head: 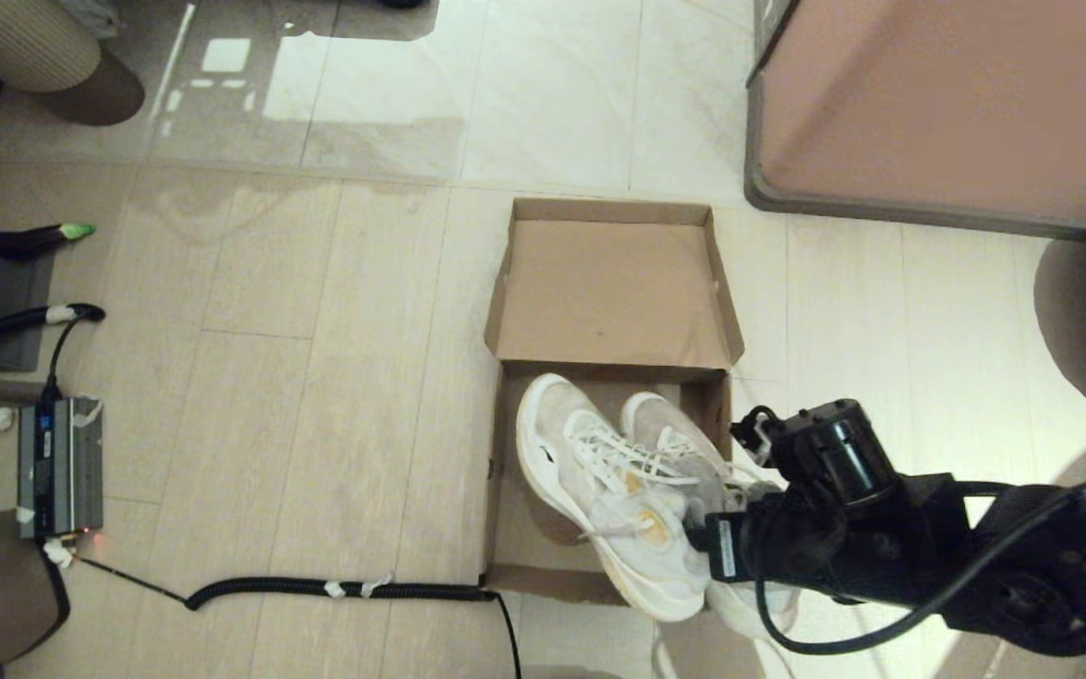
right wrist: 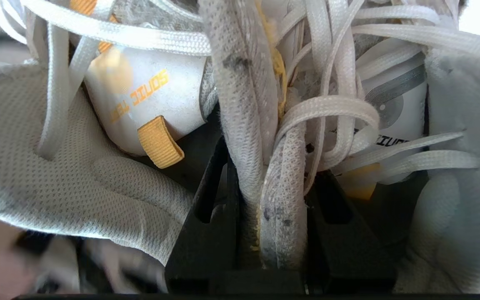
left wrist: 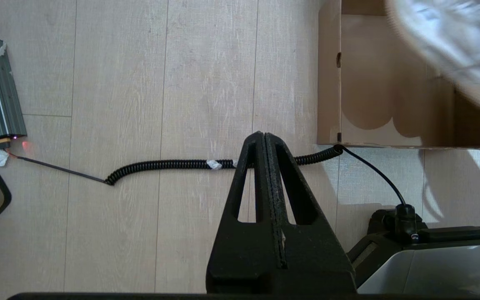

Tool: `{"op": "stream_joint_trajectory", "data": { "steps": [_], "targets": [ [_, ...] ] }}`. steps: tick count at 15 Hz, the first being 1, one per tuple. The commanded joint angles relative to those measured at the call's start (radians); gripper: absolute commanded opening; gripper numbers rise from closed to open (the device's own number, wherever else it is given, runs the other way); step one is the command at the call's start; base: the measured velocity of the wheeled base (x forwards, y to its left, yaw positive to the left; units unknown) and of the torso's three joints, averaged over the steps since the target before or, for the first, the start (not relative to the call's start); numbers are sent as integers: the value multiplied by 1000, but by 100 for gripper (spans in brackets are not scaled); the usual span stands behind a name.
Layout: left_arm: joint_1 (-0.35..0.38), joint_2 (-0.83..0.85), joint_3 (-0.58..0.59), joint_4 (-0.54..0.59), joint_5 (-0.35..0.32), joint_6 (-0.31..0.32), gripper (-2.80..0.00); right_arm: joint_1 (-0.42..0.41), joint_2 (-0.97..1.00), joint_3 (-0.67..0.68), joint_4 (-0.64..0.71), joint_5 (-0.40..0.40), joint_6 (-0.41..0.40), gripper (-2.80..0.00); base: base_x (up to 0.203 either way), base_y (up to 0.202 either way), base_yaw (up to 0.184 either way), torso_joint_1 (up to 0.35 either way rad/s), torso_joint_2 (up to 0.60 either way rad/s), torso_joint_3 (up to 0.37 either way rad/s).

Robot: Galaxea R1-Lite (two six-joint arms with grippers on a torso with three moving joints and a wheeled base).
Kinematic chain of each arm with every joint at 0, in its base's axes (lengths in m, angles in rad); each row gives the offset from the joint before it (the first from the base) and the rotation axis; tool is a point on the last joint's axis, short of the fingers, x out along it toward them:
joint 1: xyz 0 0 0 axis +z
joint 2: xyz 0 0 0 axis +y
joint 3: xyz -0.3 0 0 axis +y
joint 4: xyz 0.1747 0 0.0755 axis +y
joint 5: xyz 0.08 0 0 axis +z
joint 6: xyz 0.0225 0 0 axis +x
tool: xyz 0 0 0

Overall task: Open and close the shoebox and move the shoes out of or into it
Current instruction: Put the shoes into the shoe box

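- My right gripper (right wrist: 265, 233) is down at the near end of the shoebox, its jaws pinched tight on the inner collars of the two sneakers (head: 628, 490), both mesh edges pressed together between them in the right wrist view.
- White laces (right wrist: 331, 108) loop loosely over the jaws, and an orange pull tab (right wrist: 158, 141) lies on one tongue.
- The pair points away from me, toes over the inside of the shoebox (head: 515, 528), heels overhanging its near edge; I cannot tell whether the soles are touching the bottom.
- My left gripper (left wrist: 265, 137) hangs over the wooden floor (head: 317, 424) just beside the box's near left corner, jaws fully closed on nothing.
- A black coiled cable (head: 336, 589) runs along the floor from that corner to a grey metal device (head: 57, 467) well off to my left.
- Past the sneakers, the hinged lid (head: 614, 288) is thrown back flat on the floor, its bare brown inside facing up.
- Farthest off on my right stands a large pinkish-brown block with a grey rim (head: 958, 104) on pale tiles.
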Motion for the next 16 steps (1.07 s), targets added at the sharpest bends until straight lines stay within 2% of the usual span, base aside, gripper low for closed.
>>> {"op": "stream_joint_trajectory", "data": {
  "steps": [1, 4, 9, 13, 16],
  "targets": [
    [0, 0, 0, 0, 0, -1, -280, 40, 156, -14, -99, -52, 50, -280, 0, 0, 0, 0, 0, 0],
    [0, 0, 0, -1, 0, -2, -280, 73, 208, -60, -140, -114, 107, -280, 0, 0, 0, 0, 0, 0],
    [0, 0, 0, 0, 0, -2, -280, 83, 338, -125, -231, -212, 116, -280, 0, 0, 0, 0, 0, 0],
    [0, 1, 0, 0, 0, 0, -280, 79, 389, -135, -319, -236, 116, -280, 0, 0, 0, 0, 0, 0],
    [0, 1, 0, 0, 0, 0, -280, 76, 424, -163, -328, -267, 117, -280, 0, 0, 0, 0, 0, 0]
  ]
}}
